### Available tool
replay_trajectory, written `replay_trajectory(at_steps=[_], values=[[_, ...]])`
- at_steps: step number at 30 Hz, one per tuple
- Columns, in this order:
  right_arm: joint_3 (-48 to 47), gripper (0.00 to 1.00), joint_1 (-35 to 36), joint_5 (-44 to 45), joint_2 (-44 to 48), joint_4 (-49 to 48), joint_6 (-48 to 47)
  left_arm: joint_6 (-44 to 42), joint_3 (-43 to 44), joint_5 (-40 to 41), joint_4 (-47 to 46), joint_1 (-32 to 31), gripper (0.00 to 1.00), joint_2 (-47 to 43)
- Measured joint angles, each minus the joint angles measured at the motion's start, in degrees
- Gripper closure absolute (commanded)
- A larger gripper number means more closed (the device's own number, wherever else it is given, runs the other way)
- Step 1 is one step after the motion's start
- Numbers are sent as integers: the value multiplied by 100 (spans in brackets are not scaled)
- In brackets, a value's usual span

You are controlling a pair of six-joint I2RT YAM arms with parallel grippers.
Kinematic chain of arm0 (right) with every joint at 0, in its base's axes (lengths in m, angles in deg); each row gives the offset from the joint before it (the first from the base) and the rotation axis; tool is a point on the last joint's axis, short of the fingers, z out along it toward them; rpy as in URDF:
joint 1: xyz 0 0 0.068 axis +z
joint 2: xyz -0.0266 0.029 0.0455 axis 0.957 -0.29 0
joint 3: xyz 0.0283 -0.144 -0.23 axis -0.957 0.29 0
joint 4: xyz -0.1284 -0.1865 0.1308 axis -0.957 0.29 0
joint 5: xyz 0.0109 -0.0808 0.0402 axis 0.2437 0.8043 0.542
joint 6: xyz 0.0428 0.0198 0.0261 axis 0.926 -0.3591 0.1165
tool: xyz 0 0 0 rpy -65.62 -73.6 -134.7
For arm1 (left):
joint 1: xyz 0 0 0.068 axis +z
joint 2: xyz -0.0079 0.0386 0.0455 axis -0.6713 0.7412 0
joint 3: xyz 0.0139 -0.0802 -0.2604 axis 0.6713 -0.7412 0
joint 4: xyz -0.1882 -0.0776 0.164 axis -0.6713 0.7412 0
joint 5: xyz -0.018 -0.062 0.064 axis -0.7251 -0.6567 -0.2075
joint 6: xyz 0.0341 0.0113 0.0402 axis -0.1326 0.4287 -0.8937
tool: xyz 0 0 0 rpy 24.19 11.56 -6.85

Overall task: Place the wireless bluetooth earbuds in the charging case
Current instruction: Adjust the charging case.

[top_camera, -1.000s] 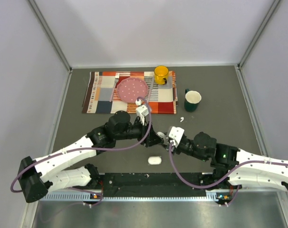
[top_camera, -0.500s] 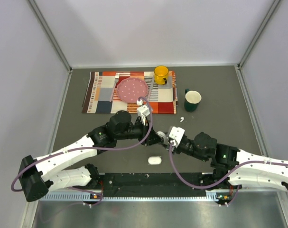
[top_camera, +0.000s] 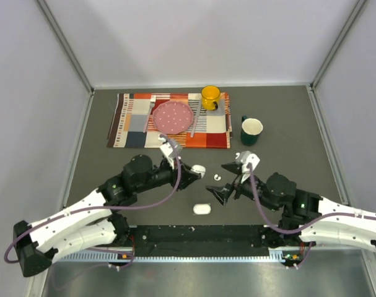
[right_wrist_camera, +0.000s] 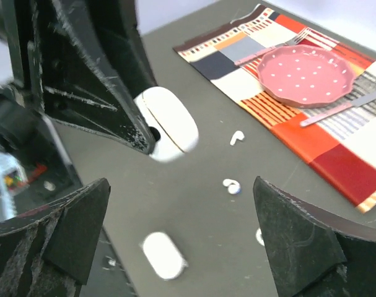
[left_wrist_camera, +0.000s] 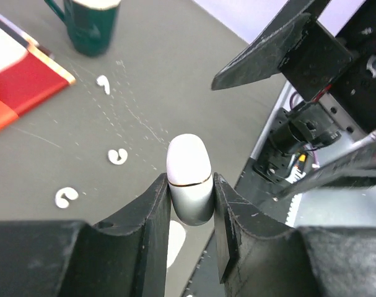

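My left gripper (left_wrist_camera: 191,187) is shut on a small white charging case (left_wrist_camera: 188,175), held off the table with its rounded lid end past the fingertips; the lid seam shows closed. In the top view that case (top_camera: 199,168) hangs between both arms. My right gripper (top_camera: 224,181) stands wide open just right of it, with nothing between its fingers (right_wrist_camera: 299,241). Loose white earbuds lie on the dark table: one (top_camera: 216,177) by the right gripper, another (top_camera: 237,154) further back, and three in the left wrist view (left_wrist_camera: 103,83) (left_wrist_camera: 118,156) (left_wrist_camera: 66,197). A second white case (top_camera: 202,209) lies flat near the front.
A patterned placemat (top_camera: 129,120) at the back carries a pink plate (top_camera: 172,116), cutlery and a yellow mug (top_camera: 210,96). A dark green mug (top_camera: 251,131) stands to the mat's right. The black rail (top_camera: 200,235) runs along the near edge.
The left gripper shut on the case and drew back left with it. The right gripper opened wide, so the arms no longer meet.
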Motion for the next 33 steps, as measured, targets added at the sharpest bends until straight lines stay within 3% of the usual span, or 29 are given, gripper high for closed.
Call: replay_trajectory(at_steps=[5,11,15,22,29,33], values=[[-4,1,0,140,446,-4,1215,-645,-855,450,-697,0,100,-1115],[-492,1,-111,374,299,413,2636,-1443,-1663,590,-1626,0,100,-1967],[-929,1,-802,-7,59,610,3639,-1991,-1853,538,-2096,0,100,-2293],[-1733,1,-2177,-1755,-905,684,4531,-2627,-1733,483,-2699,0,100,-2111],[-1971,1,-2267,-2953,-1674,422,5337,-2931,-1725,417,-3215,0,100,-1611],[-1753,2,-2269,-3309,-1882,-313,6019,-2990,-1722,402,-3416,0,100,-1416]])
